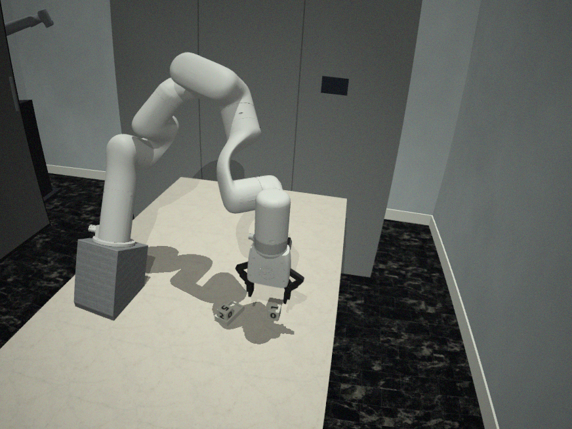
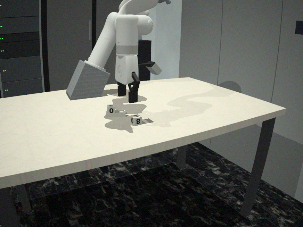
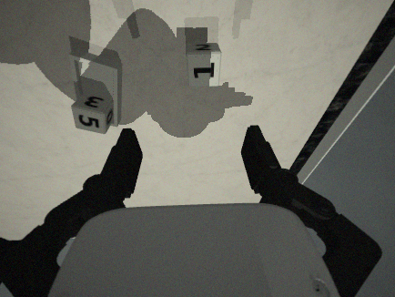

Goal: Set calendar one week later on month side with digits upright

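The gripper (image 1: 267, 298) (image 2: 127, 98) (image 3: 190, 128) is open and empty, pointing down above the table. The loose cube (image 1: 273, 310) (image 2: 136, 120) (image 3: 203, 68) stands on the table outside the tray, below the fingertips and ahead of them in the wrist view. Its top shows a 1; sides show a 0 and an 8. The other cube (image 1: 225, 311) (image 2: 111, 108) (image 3: 93, 116) stands at one end of the tray (image 1: 236, 316) (image 2: 117, 114) (image 3: 119, 100), with a 5 on top and a 0, a 2 and a 3 on sides. The tray's other end holds no cube. No month name is legible.
The arm's grey base block (image 1: 103, 281) (image 2: 89, 81) stands on the pale table (image 1: 193, 378) (image 2: 61, 141). The table's edge lies beyond the loose cube, to the right in the top view. Arm shadows cross the tray and the loose cube.
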Robot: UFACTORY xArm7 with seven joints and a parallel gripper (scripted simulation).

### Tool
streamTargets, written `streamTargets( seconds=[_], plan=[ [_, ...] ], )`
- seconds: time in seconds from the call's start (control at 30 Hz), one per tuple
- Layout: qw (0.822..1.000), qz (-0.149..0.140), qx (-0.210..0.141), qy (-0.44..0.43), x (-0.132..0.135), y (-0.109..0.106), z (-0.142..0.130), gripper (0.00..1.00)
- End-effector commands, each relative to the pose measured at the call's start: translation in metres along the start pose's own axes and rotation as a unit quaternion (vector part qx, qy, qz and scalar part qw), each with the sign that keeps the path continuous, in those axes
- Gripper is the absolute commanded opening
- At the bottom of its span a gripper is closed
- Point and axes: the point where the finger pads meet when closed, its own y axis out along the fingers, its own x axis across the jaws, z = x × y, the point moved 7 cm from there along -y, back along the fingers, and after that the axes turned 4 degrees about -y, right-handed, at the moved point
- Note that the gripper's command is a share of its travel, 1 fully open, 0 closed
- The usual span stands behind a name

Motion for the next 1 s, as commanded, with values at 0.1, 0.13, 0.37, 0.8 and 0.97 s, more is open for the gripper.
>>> streamTargets(
  seconds=[0.1,0.13,0.37,0.8,0.97],
  plan=[
    [0.996,-0.010,0.003,-0.089,-0.007,-0.003,-0.003,1.00],
    [0.992,-0.010,0.002,-0.128,-0.010,-0.003,-0.004,1.00],
    [0.978,-0.010,0.002,-0.207,-0.017,-0.004,-0.005,1.00],
    [0.933,-0.010,0.001,-0.361,-0.031,-0.005,-0.007,1.00],
    [0.904,-0.010,0.000,-0.428,-0.037,-0.006,-0.008,1.00]
  ],
)
